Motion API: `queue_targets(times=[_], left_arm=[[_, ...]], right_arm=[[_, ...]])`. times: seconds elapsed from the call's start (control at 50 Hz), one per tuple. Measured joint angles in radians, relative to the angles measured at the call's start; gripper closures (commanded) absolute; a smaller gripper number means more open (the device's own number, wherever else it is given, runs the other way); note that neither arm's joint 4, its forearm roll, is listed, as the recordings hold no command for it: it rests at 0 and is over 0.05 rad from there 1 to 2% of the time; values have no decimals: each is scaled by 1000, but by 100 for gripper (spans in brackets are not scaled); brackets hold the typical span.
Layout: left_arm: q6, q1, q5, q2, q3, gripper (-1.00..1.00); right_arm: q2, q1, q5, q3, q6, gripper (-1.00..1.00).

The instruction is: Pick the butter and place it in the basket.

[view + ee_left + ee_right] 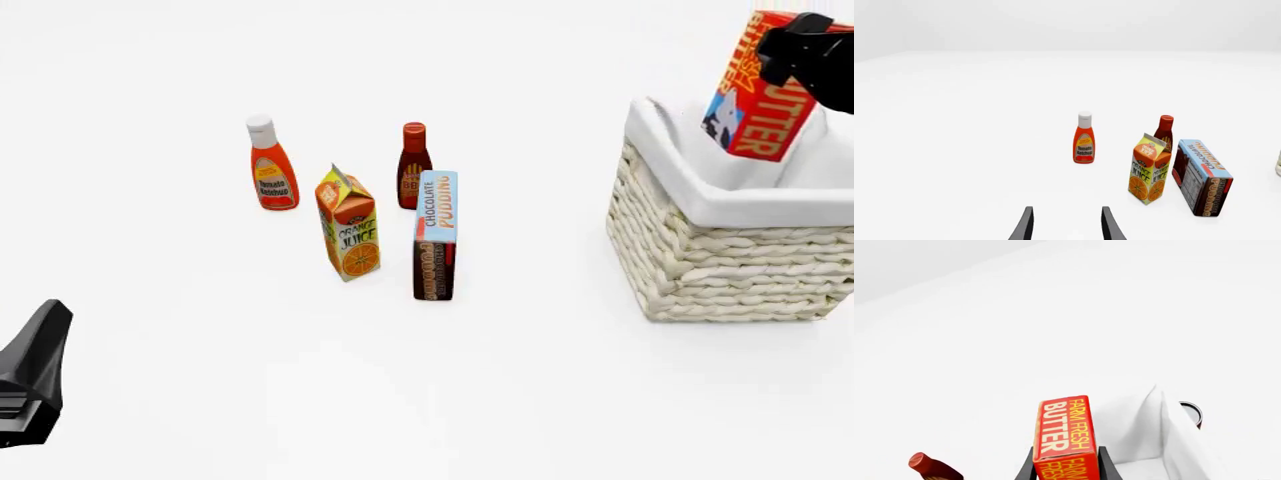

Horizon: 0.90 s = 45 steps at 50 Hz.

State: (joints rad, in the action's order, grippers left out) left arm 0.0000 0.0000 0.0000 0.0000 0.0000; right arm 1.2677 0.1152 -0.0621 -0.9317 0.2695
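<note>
Our right pincer (801, 45) gripped the butter (761, 95), tilted above the basket (721, 250) at far right. We judged lowering it deeper before letting go wisest. Our left pincer (1066, 225) hung released.

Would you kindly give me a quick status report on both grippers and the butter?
Right gripper shut on butter, above the basket. Left gripper open, idle. Nothing in the way.
</note>
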Motion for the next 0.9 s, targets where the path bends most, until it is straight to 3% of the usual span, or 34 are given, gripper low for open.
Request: queue_targets(times=[0.9], left_arm=[[0,0,0,0,0,-100]], right_arm=[[46,26,-41,20,1,100]])
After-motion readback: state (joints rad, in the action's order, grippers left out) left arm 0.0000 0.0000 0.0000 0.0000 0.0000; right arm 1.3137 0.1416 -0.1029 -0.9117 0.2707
